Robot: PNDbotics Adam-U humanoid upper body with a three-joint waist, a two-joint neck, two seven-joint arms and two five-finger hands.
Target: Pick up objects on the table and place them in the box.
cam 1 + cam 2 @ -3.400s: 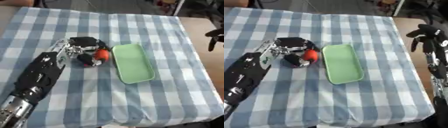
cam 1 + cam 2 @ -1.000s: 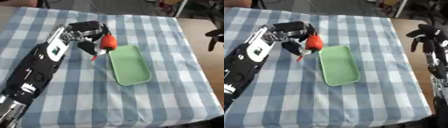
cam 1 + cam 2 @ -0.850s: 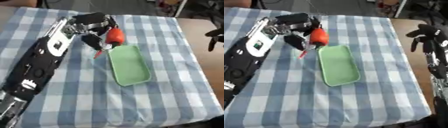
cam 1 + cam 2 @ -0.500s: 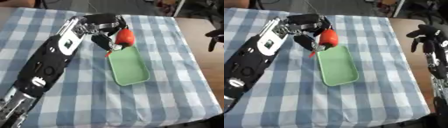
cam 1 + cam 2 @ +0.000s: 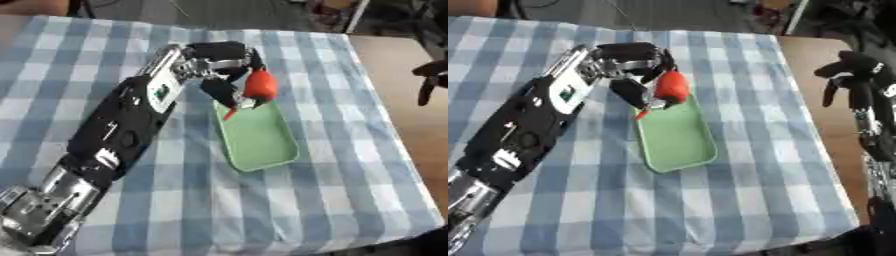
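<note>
The left hand [image 5: 219, 60] had its fingers curled round a red toy [image 5: 259, 85] over the tray [image 5: 258, 137]. It looked light and stiff, best held at its bulb. The right hand [image 5: 855, 75] hung relaxed.

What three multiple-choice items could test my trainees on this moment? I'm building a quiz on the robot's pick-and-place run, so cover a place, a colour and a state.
1. Where is the red object?
A. lying on the cloth
B. held over the far end of the green tray
C. beside the right robot hand

2. What colour is the tablecloth?
A. blue and white checks
B. plain grey
C. red stripes

3. What state is the left robot hand in?
A. open and idle
B. out of view
C. curled round the red object

Answers: 1 B, it hangs in the fingers above the tray's far end. 2 A, checks cover the table. 3 C, its fingers wrap the object; the right robot hand hangs off the table's right edge.
</note>
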